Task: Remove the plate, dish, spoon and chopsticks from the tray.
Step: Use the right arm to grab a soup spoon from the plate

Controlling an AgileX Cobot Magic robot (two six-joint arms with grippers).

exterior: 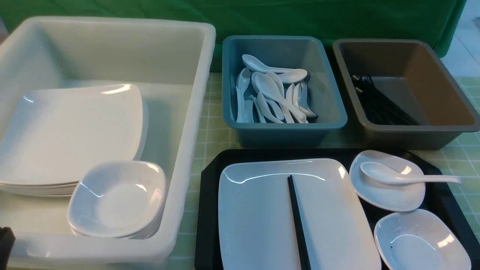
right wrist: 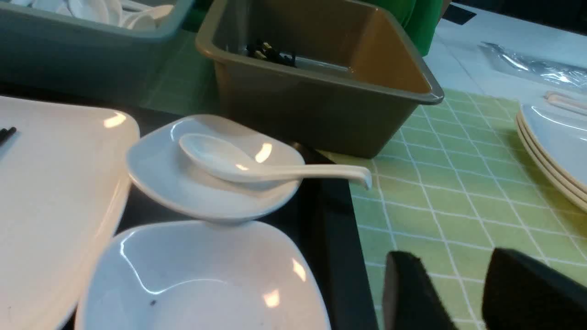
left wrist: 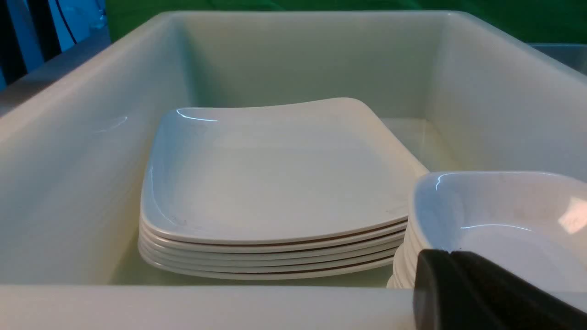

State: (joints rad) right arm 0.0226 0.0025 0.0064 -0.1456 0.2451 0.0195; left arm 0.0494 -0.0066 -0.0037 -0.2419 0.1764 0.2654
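The black tray (exterior: 208, 210) lies at the front right. On it rests the large white plate (exterior: 258, 221), with the black chopsticks (exterior: 298, 221) lying across it. To its right sits a small dish (exterior: 393, 197) with the spoon (exterior: 397, 177) in it, its handle sticking out over the tray's edge. A second dish (exterior: 420, 242) sits nearer. My right gripper (right wrist: 451, 256) hangs open and empty over the green cloth, just outside the tray's rim (right wrist: 335, 238) and short of the spoon (right wrist: 238, 167). My left gripper (left wrist: 448, 252) is shut and empty at the white bin's near wall.
The big white bin (exterior: 191, 112) on the left holds a stack of plates (exterior: 71, 138) and a stack of dishes (exterior: 116, 198). Behind the tray stand a blue bin (exterior: 330, 120) of spoons and a grey-brown bin (exterior: 412, 131) of chopsticks. More plates (right wrist: 559, 151) lie far right.
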